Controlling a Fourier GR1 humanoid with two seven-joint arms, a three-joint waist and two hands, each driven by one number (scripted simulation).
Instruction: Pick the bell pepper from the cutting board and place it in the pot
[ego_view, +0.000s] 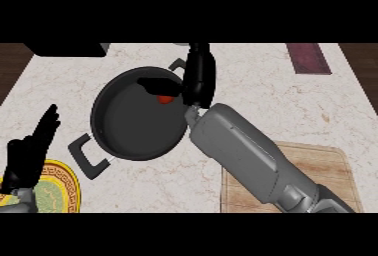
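Observation:
A dark round pot (136, 125) with two side handles sits at the counter's middle left. My right hand (198, 75) reaches over its far right rim, fingers curled round a small red bell pepper (165, 99) that shows just below the fingers, above the pot's inside. My right forearm (244, 155) crosses the wooden cutting board (332, 175) at the lower right; the bare part of the board shows nothing on it. My left hand (29, 155) rests open at the left edge, fingers up.
A yellow patterned plate (60, 190) lies at the lower left under my left hand. A dark red cloth (306, 57) lies at the far right. A black object (66, 49) sits at the far left corner.

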